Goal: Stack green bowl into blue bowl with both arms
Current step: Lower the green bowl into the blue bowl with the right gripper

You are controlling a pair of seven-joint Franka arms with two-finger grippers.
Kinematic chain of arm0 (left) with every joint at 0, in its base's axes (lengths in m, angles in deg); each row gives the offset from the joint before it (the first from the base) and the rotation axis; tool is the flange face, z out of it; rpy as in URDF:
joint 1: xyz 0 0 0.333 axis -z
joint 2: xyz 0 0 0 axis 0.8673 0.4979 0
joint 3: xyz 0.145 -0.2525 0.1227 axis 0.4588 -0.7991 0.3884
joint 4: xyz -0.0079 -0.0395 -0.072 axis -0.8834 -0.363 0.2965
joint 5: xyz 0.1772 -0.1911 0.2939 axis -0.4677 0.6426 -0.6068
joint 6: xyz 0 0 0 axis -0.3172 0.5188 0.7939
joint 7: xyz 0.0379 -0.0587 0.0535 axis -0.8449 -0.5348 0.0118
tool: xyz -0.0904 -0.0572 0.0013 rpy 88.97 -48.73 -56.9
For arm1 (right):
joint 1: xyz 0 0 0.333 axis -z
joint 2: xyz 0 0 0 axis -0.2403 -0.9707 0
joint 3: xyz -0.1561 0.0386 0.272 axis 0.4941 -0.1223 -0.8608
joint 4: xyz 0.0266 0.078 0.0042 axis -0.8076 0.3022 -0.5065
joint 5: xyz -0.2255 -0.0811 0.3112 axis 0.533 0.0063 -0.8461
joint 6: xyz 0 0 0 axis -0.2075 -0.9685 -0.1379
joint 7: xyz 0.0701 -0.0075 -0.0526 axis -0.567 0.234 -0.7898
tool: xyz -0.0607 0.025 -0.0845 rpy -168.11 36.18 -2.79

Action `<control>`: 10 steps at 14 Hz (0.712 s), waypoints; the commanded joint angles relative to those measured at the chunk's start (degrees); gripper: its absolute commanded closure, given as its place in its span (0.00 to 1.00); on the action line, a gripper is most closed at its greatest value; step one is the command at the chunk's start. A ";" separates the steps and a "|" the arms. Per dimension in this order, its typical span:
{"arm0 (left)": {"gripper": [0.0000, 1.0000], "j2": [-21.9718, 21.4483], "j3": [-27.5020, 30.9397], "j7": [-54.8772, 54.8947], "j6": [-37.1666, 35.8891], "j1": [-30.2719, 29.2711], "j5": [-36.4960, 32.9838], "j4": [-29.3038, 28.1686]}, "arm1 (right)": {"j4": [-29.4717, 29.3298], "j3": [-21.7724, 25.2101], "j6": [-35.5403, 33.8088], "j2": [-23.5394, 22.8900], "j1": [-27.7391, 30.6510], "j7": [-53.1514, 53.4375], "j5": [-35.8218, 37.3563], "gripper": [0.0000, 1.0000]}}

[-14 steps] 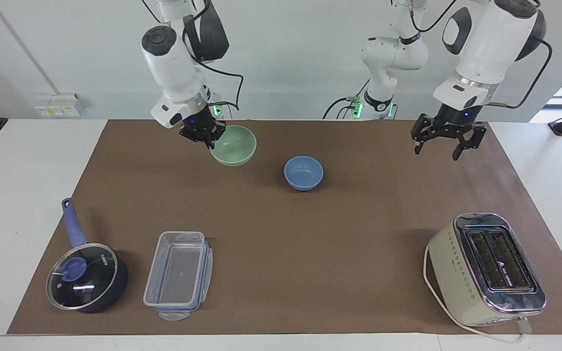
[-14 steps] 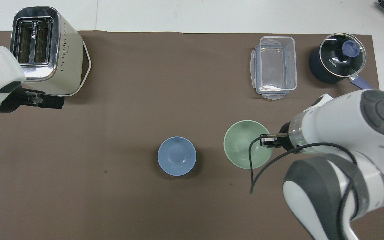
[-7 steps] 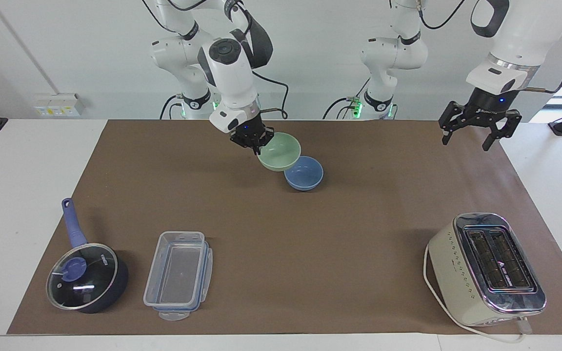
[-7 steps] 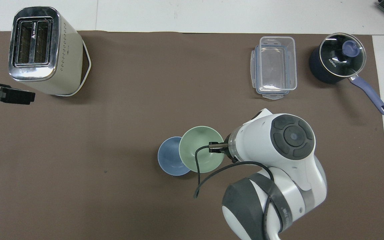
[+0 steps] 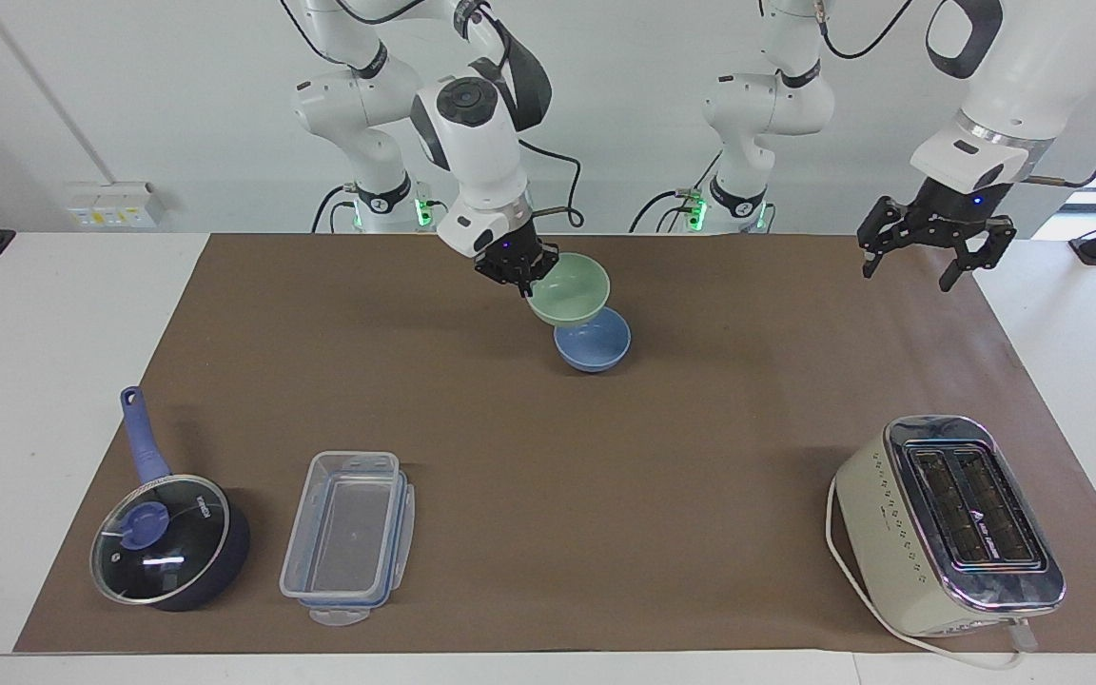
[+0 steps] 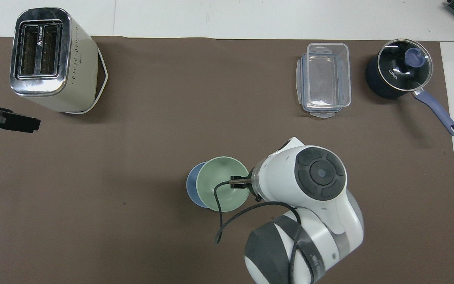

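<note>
My right gripper [image 5: 516, 271] is shut on the rim of the pale green bowl [image 5: 571, 288] and holds it in the air, slightly tilted. The bowl hangs just above the blue bowl [image 5: 596, 347], a little toward the right arm's end. The blue bowl stands on the brown mat [image 5: 548, 495]. In the overhead view the green bowl [image 6: 218, 187] covers most of the blue bowl [image 6: 191, 185], and the right fingers show in front of the wrist. My left gripper [image 5: 934, 257] is open and empty. It is in the air over the mat's edge at the left arm's end.
A cream toaster [image 5: 948, 523] stands far from the robots at the left arm's end. A clear plastic container [image 5: 348, 538] and a dark blue lidded saucepan [image 5: 167, 542] stand far from the robots at the right arm's end.
My right gripper has carried the green bowl sideways toward the left arm's end, from beside the blue bowl to over it. The left gripper rose and drew back toward its end.
</note>
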State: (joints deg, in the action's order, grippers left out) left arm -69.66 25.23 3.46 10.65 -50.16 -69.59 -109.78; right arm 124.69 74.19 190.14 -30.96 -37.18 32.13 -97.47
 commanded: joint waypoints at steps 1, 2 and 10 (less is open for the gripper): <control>0.00 0.41 -0.57 1.34 -3.09 -1.01 -0.96 1.60 | 2.23 0.10 5.03 -1.66 -1.85 1.72 -1.41 1.00; 0.00 0.41 -0.57 1.34 -3.44 -1.01 -0.96 1.60 | 2.85 0.18 6.60 -2.10 -2.90 1.72 -1.41 1.00; 0.00 3.39 -0.48 2.13 -8.54 -1.36 -3.25 6.86 | 6.46 0.18 15.23 -4.38 -4.05 1.11 3.24 1.00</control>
State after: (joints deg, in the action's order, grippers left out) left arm -68.96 25.23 4.54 5.18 -50.38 -72.41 -107.35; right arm 130.48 74.20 203.81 -34.94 -41.03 33.40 -96.18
